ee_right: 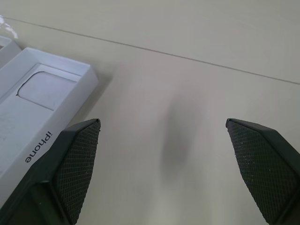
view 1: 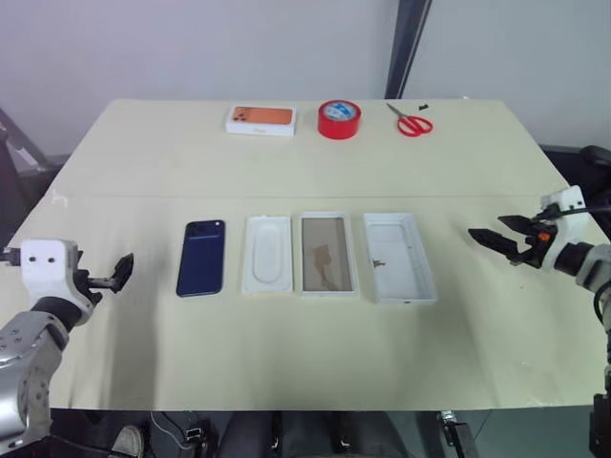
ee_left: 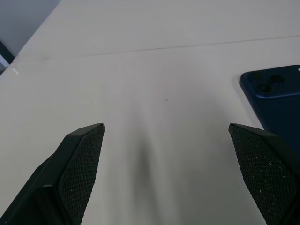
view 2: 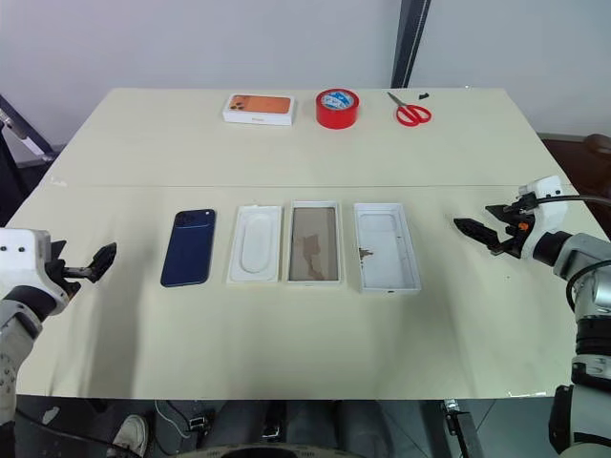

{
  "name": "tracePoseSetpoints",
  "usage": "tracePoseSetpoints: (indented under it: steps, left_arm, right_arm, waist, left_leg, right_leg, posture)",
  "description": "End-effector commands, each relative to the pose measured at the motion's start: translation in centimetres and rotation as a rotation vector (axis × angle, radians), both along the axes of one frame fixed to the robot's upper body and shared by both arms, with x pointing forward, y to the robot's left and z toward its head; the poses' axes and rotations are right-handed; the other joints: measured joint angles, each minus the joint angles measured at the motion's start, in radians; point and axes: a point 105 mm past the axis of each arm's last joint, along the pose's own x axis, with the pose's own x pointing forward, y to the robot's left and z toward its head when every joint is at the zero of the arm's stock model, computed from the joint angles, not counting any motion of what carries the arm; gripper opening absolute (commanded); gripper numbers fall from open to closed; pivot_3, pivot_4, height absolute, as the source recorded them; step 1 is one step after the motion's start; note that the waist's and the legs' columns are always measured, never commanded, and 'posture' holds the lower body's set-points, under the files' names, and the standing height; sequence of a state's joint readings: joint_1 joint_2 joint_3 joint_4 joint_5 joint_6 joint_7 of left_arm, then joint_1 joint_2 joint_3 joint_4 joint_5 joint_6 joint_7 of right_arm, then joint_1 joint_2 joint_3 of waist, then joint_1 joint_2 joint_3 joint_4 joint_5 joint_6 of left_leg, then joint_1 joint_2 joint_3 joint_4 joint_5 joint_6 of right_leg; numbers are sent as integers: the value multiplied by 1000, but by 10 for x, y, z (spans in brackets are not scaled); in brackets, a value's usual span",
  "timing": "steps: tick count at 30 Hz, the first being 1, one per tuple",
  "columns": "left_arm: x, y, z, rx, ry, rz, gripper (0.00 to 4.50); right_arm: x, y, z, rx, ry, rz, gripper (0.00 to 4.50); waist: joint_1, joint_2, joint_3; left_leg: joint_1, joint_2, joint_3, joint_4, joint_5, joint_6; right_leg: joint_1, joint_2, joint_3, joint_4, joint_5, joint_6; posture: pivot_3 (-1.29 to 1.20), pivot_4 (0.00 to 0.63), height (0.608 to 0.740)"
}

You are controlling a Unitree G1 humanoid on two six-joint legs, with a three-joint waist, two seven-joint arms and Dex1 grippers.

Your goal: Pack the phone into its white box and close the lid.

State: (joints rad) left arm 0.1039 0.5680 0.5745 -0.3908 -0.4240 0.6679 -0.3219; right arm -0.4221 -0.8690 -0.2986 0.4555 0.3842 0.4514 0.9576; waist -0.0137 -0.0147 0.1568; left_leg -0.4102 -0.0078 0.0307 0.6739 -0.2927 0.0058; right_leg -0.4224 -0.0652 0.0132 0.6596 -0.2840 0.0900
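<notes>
1. Left eye view: the phone [view 1: 201, 258] lies flat, camera side up, at the left end of a row of four flat pieces on the table [view 1: 143, 162]. Beside it is a white insert [view 1: 267, 254], then the white box [view 1: 327, 253] with its tan floor, then the lid [view 1: 399, 257] lying open side up.
2. Left gripper [view 1: 122, 272] hangs just left of the phone, its jaws spread wide and empty. Right gripper [view 1: 496, 239] hangs right of the lid, also wide apart and holding nothing.
3. Nothing is packed yet, so the first step is likely lifting the phone. It is thin and glossy on a flat top, so I would pinch across its long edges and raise it level.
4. The insert lies between phone and box, so the phone should be carried over it and lowered squarely inside the box walls.
5. Counted: one phone, one insert, one box, one lid; further back, one orange-printed box [view 1: 260, 119], one red tape roll [view 1: 339, 119], one pair of scissors [view 1: 411, 121].
</notes>
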Motion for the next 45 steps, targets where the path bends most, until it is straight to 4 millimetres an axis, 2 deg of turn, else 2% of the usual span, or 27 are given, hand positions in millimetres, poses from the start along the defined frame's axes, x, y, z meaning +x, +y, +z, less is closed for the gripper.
tracePoseSetpoints:
  steps: [1,6,11,14,17,19,22,27,30,35,38,45]
  left_arm:
    - [-2,-1,13,23,-44,3,4472]
    - [-4,-5,14,20,-40,-6,4472]
    - [-3,-20,17,-2,-47,-73,4472]
    - [4,-49,16,-43,-51,-159,4472]
    - [13,-89,12,-85,-27,-277,4472]
    - [17,-109,10,-90,-1,-341,4472]
    - [25,-140,7,-123,61,-413,4472]
    - [36,-159,-10,-214,269,-367,4472]
    - [42,-170,-6,-300,315,-346,4472]
    - [49,-185,-8,-425,393,-349,4472]
    - [54,-183,-20,-454,448,-305,4472]
    - [58,-185,-31,-497,508,-290,4472]
  right_arm:
    - [5,9,16,-8,-63,36,4488]
    - [8,23,19,-6,-84,75,4488]
    - [12,45,21,-21,-106,131,4488]
    - [15,69,25,-33,-139,198,4488]
    - [14,97,30,-49,-177,260,4488]
    - [11,114,30,-71,-190,299,4488]
    - [-4,153,31,-130,-214,432,4488]
    - [-25,197,34,-170,-252,596,4488]
    - [-34,215,34,-186,-269,668,4488]
    - [-41,229,33,-190,-278,722,4488]
    - [-45,231,27,-212,-269,738,4488]
    - [-54,229,20,-230,-251,749,4488]
  waist:
    - [-1,0,0]
    - [-1,0,0]
    - [0,0,0]
    - [0,0,0]
    - [3,0,0]
    - [3,0,0]
    - [3,0,0]
    - [2,-1,0]
    - [3,-1,1]
    - [3,-2,1]
    - [2,-2,1]
    - [6,-2,1]
  left_leg:
    - [0,0,0,0,0,0]
    - [0,0,0,0,0,0]
    - [0,0,0,0,0,0]
    - [0,0,0,0,0,0]
    - [0,0,0,0,0,0]
    - [0,0,0,1,0,0]
    - [0,0,0,1,0,0]
    - [0,0,-1,3,0,0]
    - [0,0,-1,4,0,0]
    - [-1,0,-1,6,0,0]
    - [0,-1,-1,7,1,-1]
    - [0,-1,-1,7,1,-1]
  right_leg:
    - [0,0,0,0,0,0]
    - [0,0,0,0,0,0]
    - [0,0,0,0,0,0]
    - [0,0,0,0,0,0]
    - [1,0,0,0,0,0]
    - [1,0,0,0,0,0]
    - [0,0,0,0,0,0]
    - [0,1,-1,3,0,1]
    - [1,3,-1,3,0,1]
    - [1,3,-1,4,0,1]
    - [1,4,-1,4,0,1]
    - [3,3,-1,4,0,1]
  posture:
    - [0,150,725]
    - [0,150,725]
    - [0,150,725]
    - [0,150,725]
    - [0,150,725]
    - [0,150,725]
    - [0,150,725]
    - [0,150,725]
    - [0,150,725]
    - [0,150,725]
    - [0,150,725]
    - [0,150,725]
